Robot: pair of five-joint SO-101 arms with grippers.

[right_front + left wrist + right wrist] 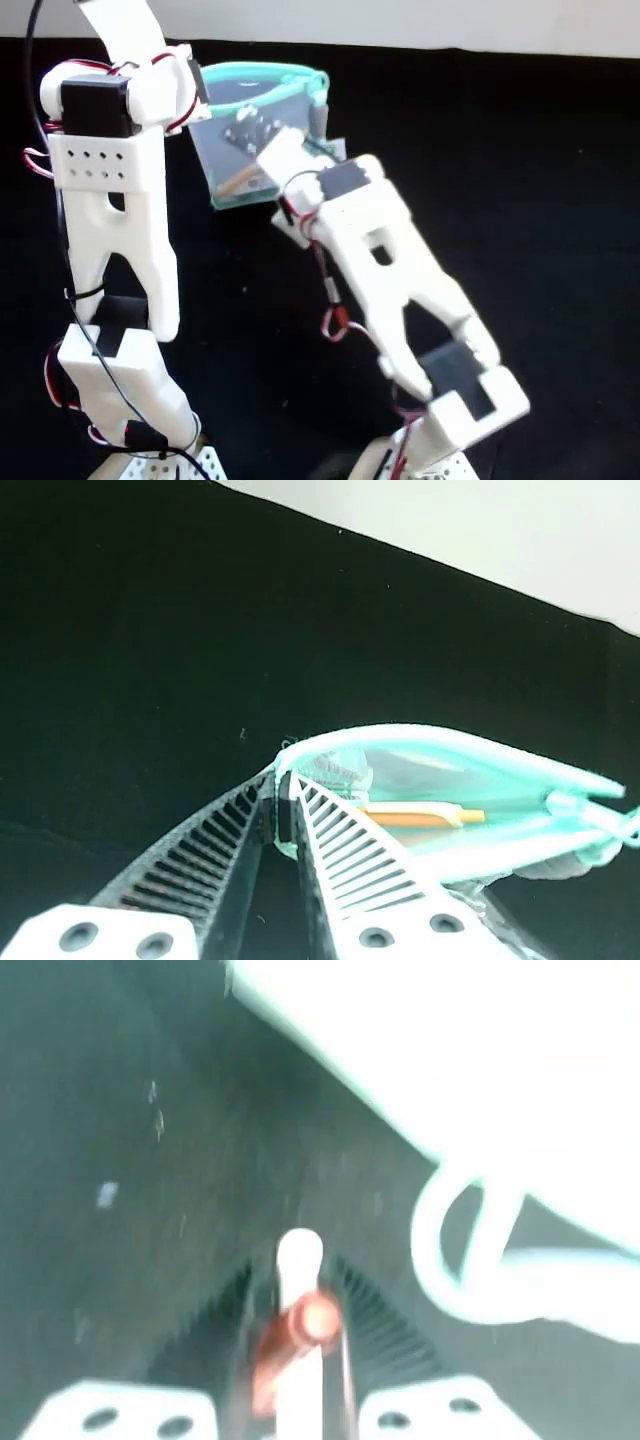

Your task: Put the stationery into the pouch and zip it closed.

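The clear pouch with a teal rim (pixel 262 73) lies at the back of the black table, its mouth gaping. My left gripper (pixel 283 795) is shut on the pouch's end corner; in the high view the left gripper (pixel 200 88) sits at the pouch's left side. An orange pen (pixel 420 818) lies inside the pouch (pixel 450 742). My right gripper (pixel 300 1360) is shut on a red-and-white pen (pixel 298 1300), close to the pouch's pale edge (pixel 480 1040). From above, the right gripper (pixel 268 145) hovers by the pouch's right end.
A zipper pull loop (pixel 465 1250) hangs off the pouch's edge beside the held pen. Black cloth (pixel 520 180) covers the table, with open room to the right. A white wall runs along the far edge.
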